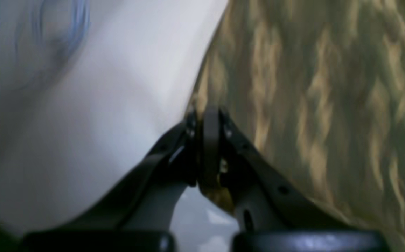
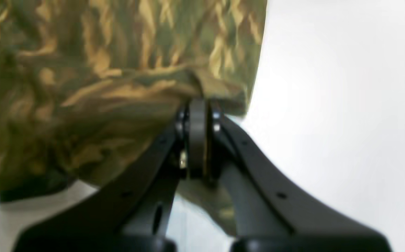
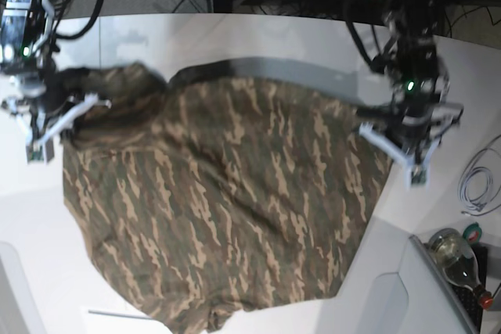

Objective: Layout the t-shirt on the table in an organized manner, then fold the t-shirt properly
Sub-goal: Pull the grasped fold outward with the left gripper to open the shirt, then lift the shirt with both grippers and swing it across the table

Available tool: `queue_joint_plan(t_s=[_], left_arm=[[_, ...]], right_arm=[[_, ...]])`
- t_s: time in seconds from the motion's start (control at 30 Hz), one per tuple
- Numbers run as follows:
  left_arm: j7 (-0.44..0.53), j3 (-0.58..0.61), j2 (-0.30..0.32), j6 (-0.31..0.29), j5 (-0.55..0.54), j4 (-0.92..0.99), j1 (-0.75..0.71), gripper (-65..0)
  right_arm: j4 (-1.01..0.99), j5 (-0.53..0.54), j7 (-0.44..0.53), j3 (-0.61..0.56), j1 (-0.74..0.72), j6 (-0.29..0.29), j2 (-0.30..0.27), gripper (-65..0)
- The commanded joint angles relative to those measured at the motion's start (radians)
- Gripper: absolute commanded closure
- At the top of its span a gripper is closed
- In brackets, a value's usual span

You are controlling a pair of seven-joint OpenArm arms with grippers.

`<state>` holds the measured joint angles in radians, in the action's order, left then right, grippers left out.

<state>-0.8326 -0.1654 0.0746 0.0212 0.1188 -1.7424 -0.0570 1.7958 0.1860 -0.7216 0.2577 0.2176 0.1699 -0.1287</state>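
T-shirt (image 3: 227, 193) stretches left-right across our counter (image 3: 258, 33), our left hand (image 1: 206, 119) and right hand (image 2: 197, 108) each clamped on opposite edges.

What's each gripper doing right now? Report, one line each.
Left gripper: shut on the t-shirt edge.
Right gripper: shut on the t-shirt's edge.

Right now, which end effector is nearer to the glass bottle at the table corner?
The left one. The left end effector grips the t-shirt edge on the bottle's side; the right end effector is across the whole shirt.
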Motion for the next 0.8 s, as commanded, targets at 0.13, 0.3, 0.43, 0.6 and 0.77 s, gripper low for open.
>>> queue_joint_plan(t_s=[0.13, 0.3, 0.43, 0.6, 0.77], left_arm=[[0.009, 0.166, 0.006, 0.003, 0.097, 0.336, 0.371, 0.0], [0.048, 0.272, -0.019, 0.003, 0.083, 0.680, 0.810, 0.0], [0.049, 0.266, -0.049, 0.003, 0.080, 0.734, 1.081, 0.0], [-0.018, 0.195, -0.049, 0.003, 0.078, 0.485, 1.172, 0.0], [-0.066, 0.112, -0.045, 0.000, 0.080, 0.157, 0.948, 0.0]], right_arm=[[-0.360, 0.000, 0.006, -0.016, -0.410, 0.055, -0.125, -0.2], [-0.621, 0.000, 0.078, -0.117, -0.800, 0.119, -0.276, 0.0], [-0.515, 0.000, 0.081, -0.179, -0.978, 0.119, -0.395, 0.0], [-0.175, 0.002, 0.027, -0.116, -1.024, 0.119, -0.493, 0.0], [0.085, 0.002, 0.001, 0.070, -0.789, 0.122, -0.489, 0.0]])
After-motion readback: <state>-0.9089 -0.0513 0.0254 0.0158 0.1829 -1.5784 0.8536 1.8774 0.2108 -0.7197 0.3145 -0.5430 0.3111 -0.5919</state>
